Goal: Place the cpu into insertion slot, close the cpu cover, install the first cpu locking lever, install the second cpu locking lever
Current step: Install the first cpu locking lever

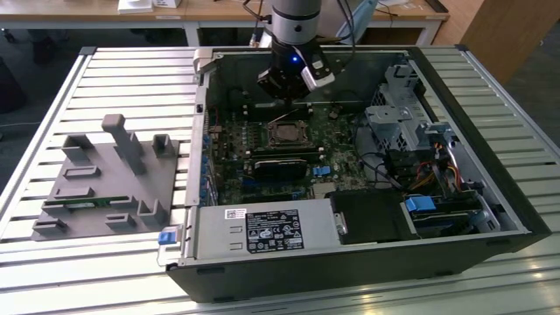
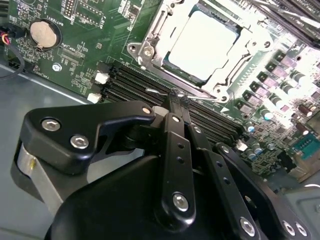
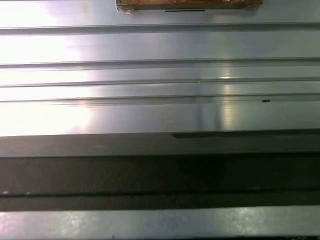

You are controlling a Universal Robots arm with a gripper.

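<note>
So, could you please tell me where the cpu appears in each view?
Exterior view: the cpu sits mid-motherboard, just nearer the camera than the hand.
Second wrist view: the cpu lies just beyond the hand.
First wrist view: ribbed metal table.
Shared landmark: the cpu cover framing it.

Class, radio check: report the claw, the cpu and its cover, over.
Claw shut, tips at a thin wire lever by the socket. Cpu seated, cover down around it. Nothing in the way.

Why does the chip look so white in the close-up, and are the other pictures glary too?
In the second wrist view, light washes out the cpu and the board's far edge; the gripper stays dark. In the first wrist view, bright glare streaks the metal slats. The exterior view is unevenly lit.
</note>
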